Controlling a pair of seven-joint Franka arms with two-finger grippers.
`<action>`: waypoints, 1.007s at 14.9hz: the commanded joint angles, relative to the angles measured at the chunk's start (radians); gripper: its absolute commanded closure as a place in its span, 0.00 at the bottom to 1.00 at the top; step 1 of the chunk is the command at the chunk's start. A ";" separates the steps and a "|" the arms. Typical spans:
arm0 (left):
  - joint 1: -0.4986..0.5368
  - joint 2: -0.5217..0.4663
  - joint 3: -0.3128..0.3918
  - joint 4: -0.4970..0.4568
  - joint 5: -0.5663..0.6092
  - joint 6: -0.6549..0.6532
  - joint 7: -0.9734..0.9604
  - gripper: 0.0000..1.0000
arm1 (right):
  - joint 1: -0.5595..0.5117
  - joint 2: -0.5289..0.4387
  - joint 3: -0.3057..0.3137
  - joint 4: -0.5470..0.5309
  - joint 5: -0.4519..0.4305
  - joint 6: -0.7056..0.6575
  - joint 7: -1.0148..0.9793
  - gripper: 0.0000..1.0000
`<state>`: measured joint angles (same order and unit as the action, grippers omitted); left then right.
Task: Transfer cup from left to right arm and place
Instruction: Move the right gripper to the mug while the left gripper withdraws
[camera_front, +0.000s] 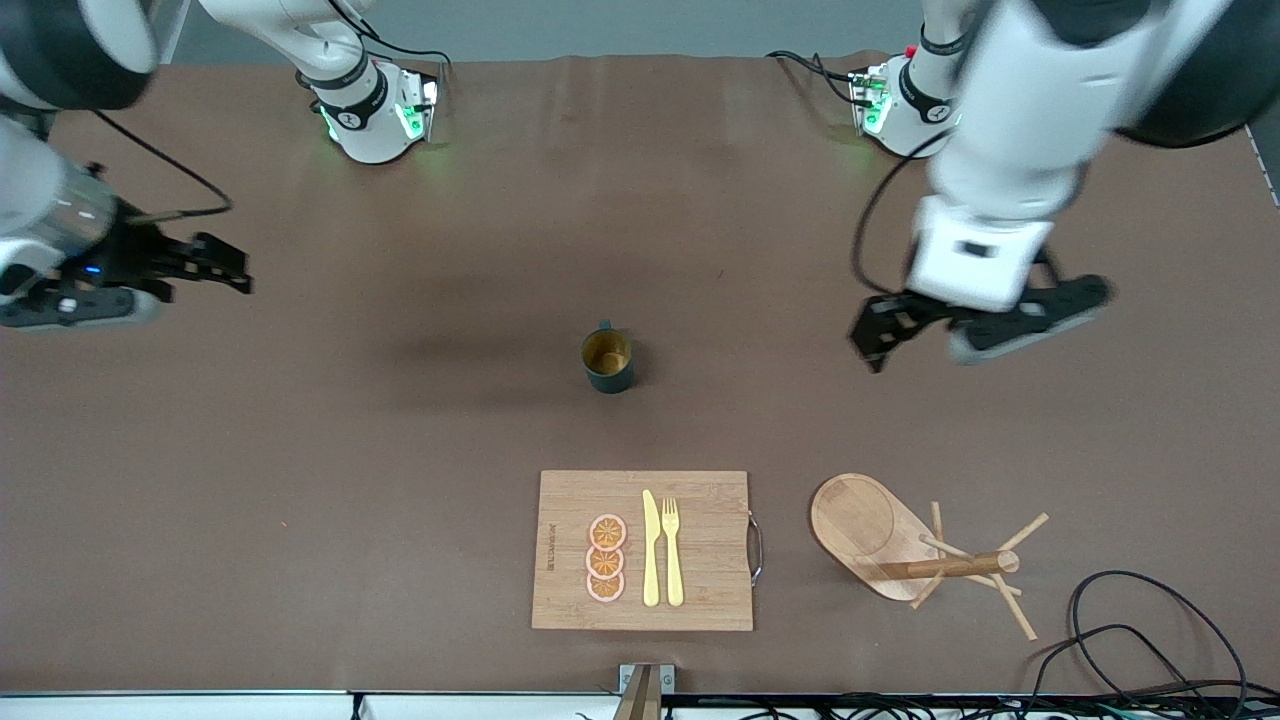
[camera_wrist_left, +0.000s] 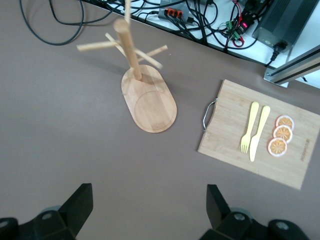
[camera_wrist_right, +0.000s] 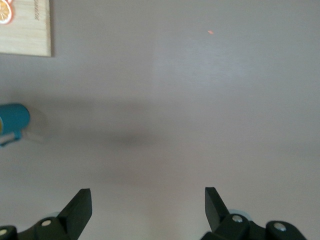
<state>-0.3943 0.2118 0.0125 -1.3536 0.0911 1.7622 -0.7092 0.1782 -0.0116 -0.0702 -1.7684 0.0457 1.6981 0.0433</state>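
Front view: cup stands upright on the brown worktop, mouth up so its long axis is vertical, tan inside showing, handle pointing toward the robots' bases. It sits on the worktop roughly midway between the two grippers, well apart from both, touched by neither. Left gripper hangs in the air over bare worktop toward the left arm's end, fingers spread wide, nothing held; left wrist view shows both fingers apart over bare surface, with the wooden mug tree and cutting board ahead of it. Right gripper hovers over the right arm's end of the worktop, also wide open and empty; right wrist view catches the cup off to one side of its fingers. Board carries orange slices, a yellow knife and fork.
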 joint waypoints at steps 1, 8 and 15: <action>0.086 -0.084 -0.020 -0.064 -0.044 -0.062 0.188 0.00 | 0.110 -0.050 -0.005 -0.120 0.011 0.116 0.166 0.00; 0.308 -0.169 -0.112 -0.093 -0.062 -0.233 0.551 0.00 | 0.322 0.053 -0.007 -0.177 0.011 0.343 0.377 0.00; 0.371 -0.241 -0.126 -0.179 -0.079 -0.256 0.608 0.00 | 0.405 0.165 -0.005 -0.256 0.011 0.628 0.487 0.00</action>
<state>-0.0564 0.0066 -0.1024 -1.4954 0.0345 1.5081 -0.1356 0.5549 0.1433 -0.0647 -1.9680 0.0511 2.2237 0.4969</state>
